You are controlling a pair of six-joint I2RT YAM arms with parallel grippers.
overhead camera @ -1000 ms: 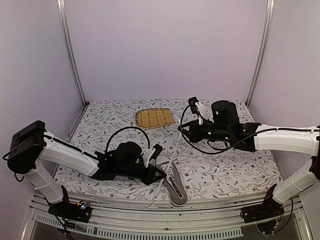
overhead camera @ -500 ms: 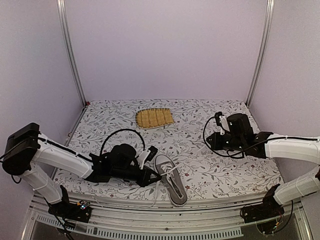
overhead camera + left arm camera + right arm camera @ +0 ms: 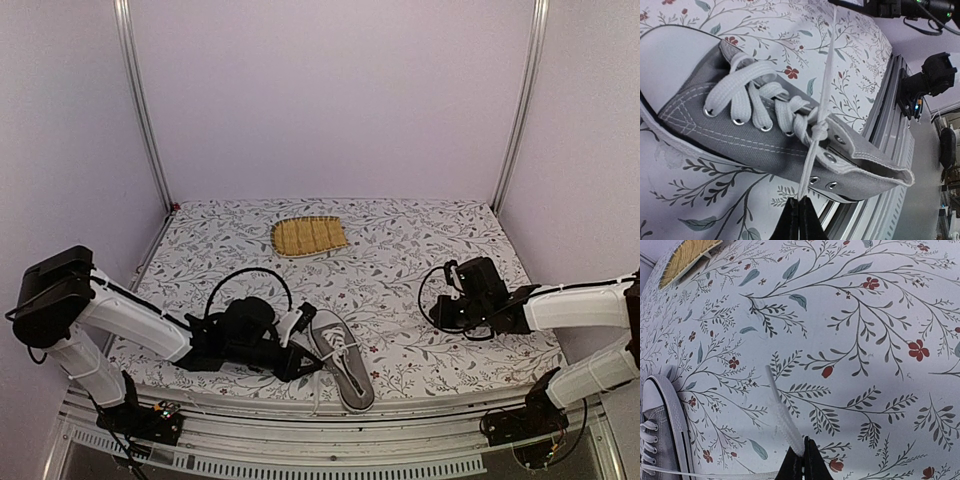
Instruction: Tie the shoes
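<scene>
"Where does the sneaker (image 3: 340,358) lie?"

"Near the front edge of the desk (image 3: 420,250). It sits on its white sole (image 3: 685,150), with the white toe cap (image 3: 665,60) towards the back and the heel at the edge."

"And how does it look?"

"It's small, grey canvas, low-top. The white laces (image 3: 760,107) cross up through the metal eyelets (image 3: 830,157) to one knot (image 3: 817,131) below the topmost holes. Two thin strands stretch straight out from the knot in opposite directions."
</scene>
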